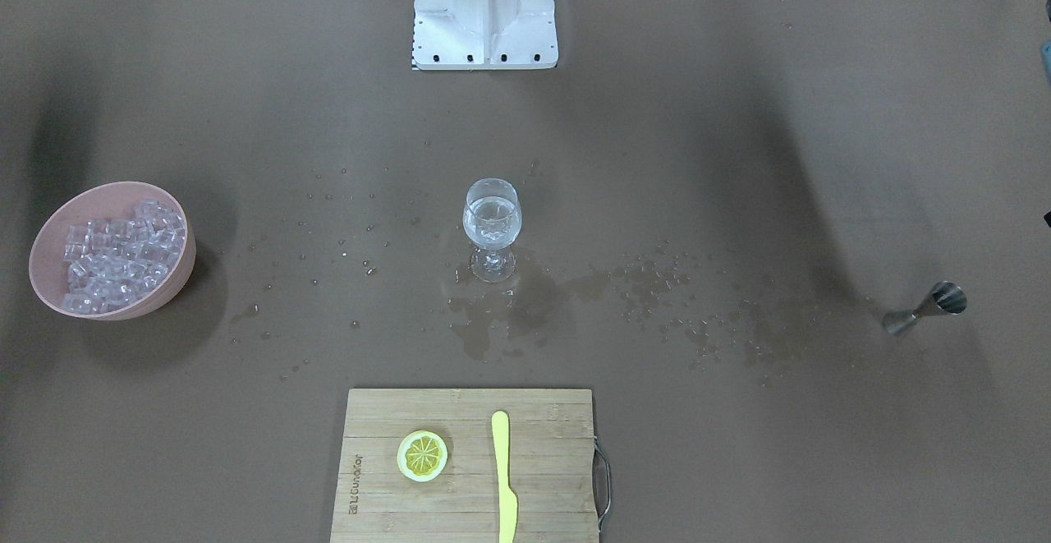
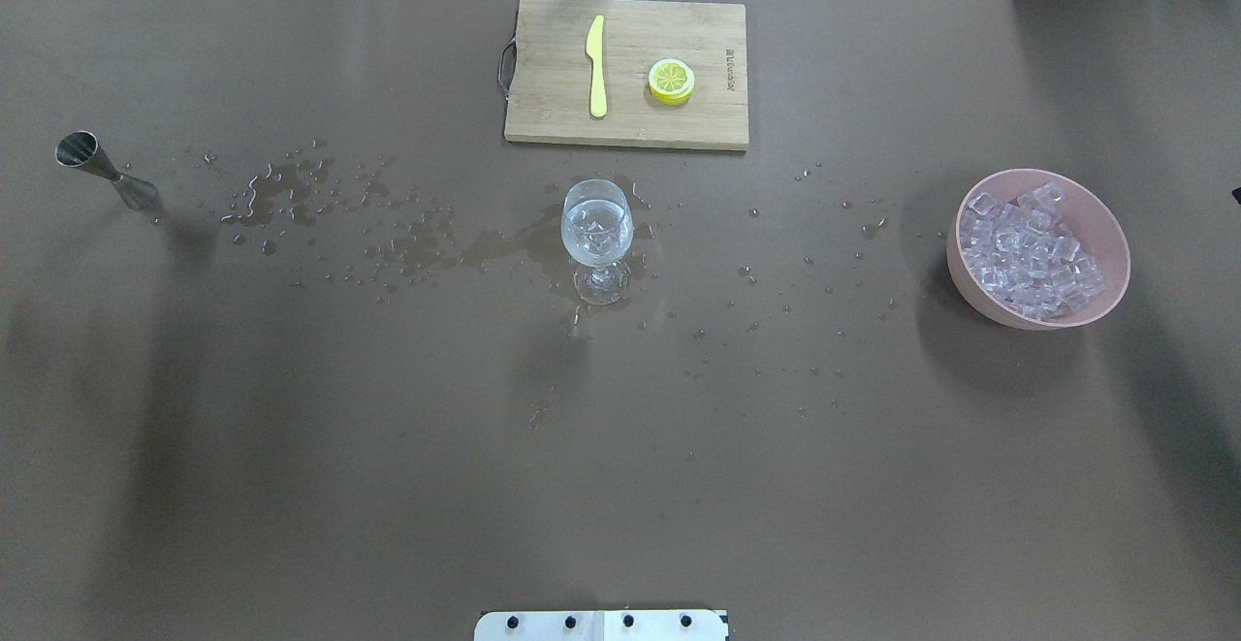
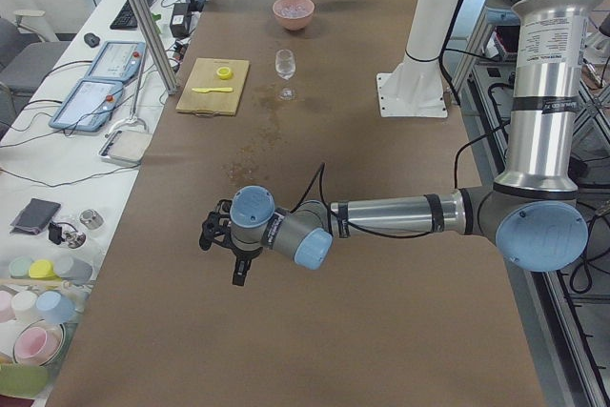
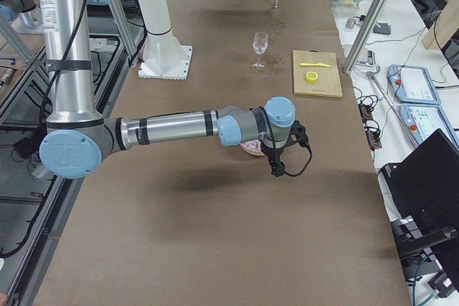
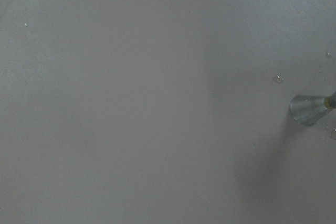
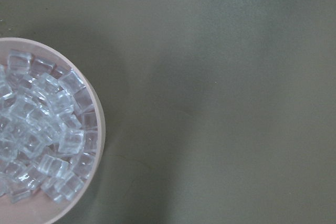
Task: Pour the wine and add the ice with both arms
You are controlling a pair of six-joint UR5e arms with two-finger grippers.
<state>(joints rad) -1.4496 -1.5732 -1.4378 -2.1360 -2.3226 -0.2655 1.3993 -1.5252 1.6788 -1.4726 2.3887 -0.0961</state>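
A stemmed glass [image 1: 492, 223] stands mid-table holding clear wine and a few ice cubes; it also shows in the overhead view [image 2: 596, 229]. A pink bowl [image 2: 962, 284] full of ice cubes [image 2: 1033, 248] sits at the robot's right, and appears in the front view [image 1: 185, 270] and the right wrist view [image 6: 100, 129]. A steel jigger [image 2: 97, 166] stands at the robot's left, its base in the left wrist view [image 5: 308, 109]. My left gripper [image 3: 239, 272] hangs near the jigger's side of the table and my right gripper [image 4: 276, 167] out beyond the bowl. I cannot tell whether either is open or shut.
A wooden cutting board [image 2: 553, 117] at the far edge carries a yellow knife [image 2: 596, 67] and a lemon slice [image 2: 671, 80]. Water drops and puddles [image 2: 291, 185] spread around the glass and toward the jigger. The white robot base [image 1: 484, 9] stands at the near edge.
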